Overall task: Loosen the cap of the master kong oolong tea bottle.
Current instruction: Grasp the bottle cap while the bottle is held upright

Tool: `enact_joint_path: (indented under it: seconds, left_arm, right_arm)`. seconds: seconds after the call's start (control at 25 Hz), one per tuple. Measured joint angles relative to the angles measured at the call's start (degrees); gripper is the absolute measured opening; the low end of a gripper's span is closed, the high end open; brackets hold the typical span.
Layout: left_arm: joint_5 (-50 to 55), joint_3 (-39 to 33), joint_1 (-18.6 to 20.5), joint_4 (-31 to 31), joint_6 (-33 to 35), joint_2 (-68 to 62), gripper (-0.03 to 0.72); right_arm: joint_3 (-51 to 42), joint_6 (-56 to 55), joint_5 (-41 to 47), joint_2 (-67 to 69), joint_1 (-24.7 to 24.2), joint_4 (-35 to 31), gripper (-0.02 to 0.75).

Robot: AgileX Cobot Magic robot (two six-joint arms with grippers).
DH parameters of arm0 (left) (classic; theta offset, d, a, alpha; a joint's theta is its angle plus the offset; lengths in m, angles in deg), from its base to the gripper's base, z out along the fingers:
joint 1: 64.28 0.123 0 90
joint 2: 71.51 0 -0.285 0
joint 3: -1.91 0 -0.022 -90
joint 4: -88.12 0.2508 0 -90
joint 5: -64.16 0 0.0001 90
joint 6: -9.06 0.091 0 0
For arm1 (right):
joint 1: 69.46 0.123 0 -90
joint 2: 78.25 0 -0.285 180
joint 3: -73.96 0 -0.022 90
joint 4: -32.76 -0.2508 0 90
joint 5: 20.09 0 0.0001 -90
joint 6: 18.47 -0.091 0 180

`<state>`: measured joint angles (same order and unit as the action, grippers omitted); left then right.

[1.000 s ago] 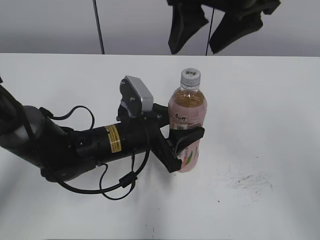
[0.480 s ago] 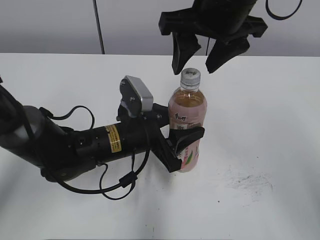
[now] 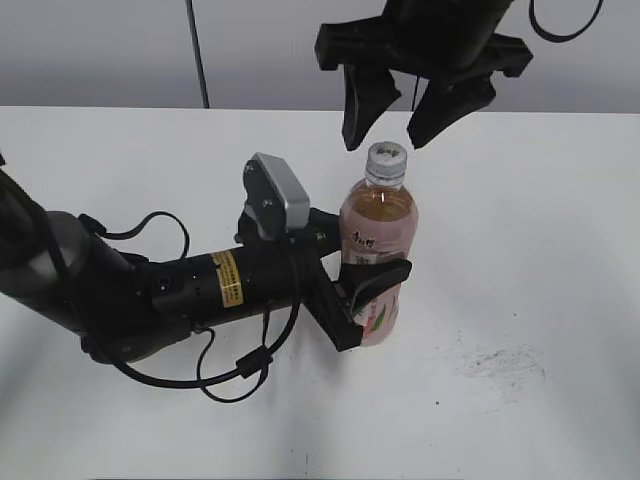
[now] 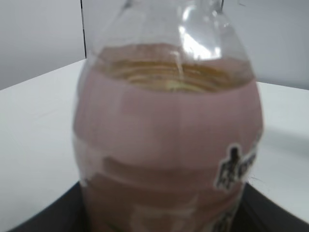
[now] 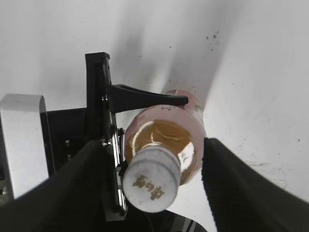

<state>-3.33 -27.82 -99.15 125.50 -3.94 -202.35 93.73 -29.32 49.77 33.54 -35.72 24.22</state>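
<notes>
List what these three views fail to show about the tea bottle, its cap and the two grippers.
- Left wrist view: the slim clear plastic bottle of amber tea fills the frame, blurred; its small white-grey ribbed cap is cut off by the top edge.
- Exterior view: the black left gripper hides the lower label.
- Right wrist view: the mark on the cap is too blurred to read.
- Exterior view: the black right gripper is cut off above.

Right gripper (image 3: pixel 388 128) came down from top of exterior view over last second, its spread jaws now hanging just above and either side of cap (image 3: pixel 386 156). In last half second it barely shifted. Master kong oolong tea bottle (image 3: pixel 375 255) tipped slightly, top leaning toward table's right edge. Left gripper (image 3: pixel 364 298) and its wrist camera housing (image 3: pixel 281 197) nudged slightly rightward with bottle.
</notes>
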Motion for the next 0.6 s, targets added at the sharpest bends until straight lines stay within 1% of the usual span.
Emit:
enact_joint_path:
  seconds: [0.44,0.6]
  left_arm:
    - [-0.05,0.0,0.0,0.59,1.06,0.0,0.386]
    - [-0.05,0.01,0.0,0.59,1.08,0.0,0.386]
  right_arm:
    - [0.0,-0.05,0.0,-0.19,0.0,-1.31,0.482]
    - [-1.69,-0.05,0.0,-2.3,0.0,-1.36,0.482]
